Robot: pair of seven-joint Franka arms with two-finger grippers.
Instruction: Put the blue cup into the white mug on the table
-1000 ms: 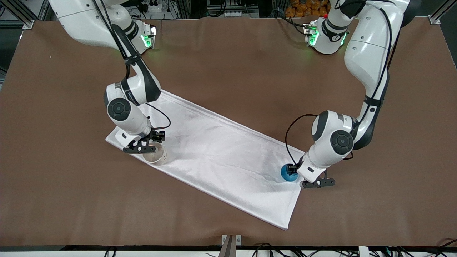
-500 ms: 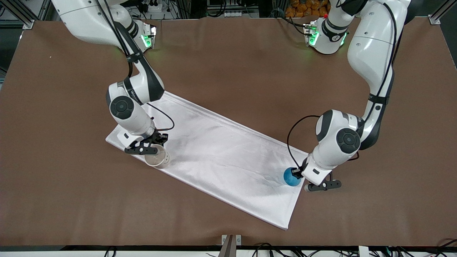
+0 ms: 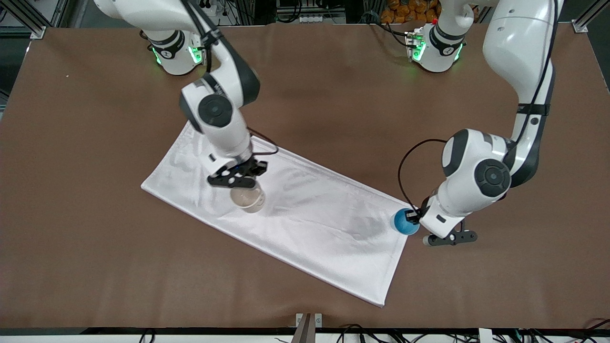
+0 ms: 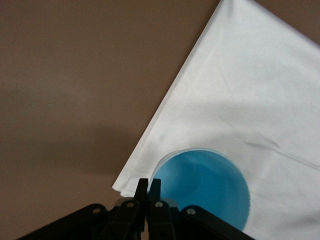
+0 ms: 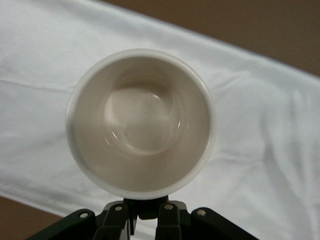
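Note:
The white mug [image 3: 248,198] hangs over the white cloth, toward the right arm's end, its pale inside facing up. My right gripper [image 3: 242,186] is shut on its small black handle; the right wrist view shows the mug [image 5: 141,122] straight above the gripper [image 5: 148,212]. The blue cup [image 3: 405,222] hangs over the cloth's edge at the left arm's end. My left gripper [image 3: 414,218] is shut on its rim, one finger inside and one outside. The left wrist view shows the cup [image 4: 202,189] and the pinching fingertips [image 4: 155,186].
A white rectangular cloth [image 3: 305,224] lies slantwise across the middle of the brown table [image 3: 95,247]. Its corner [image 4: 125,182] lies just under the blue cup. Bare tabletop surrounds the cloth on all sides.
Both grippers have closed. The right one has lifted the mug and carried it toward the cloth's middle. The left one has raised the blue cup and shifted it slightly toward the left arm's end.

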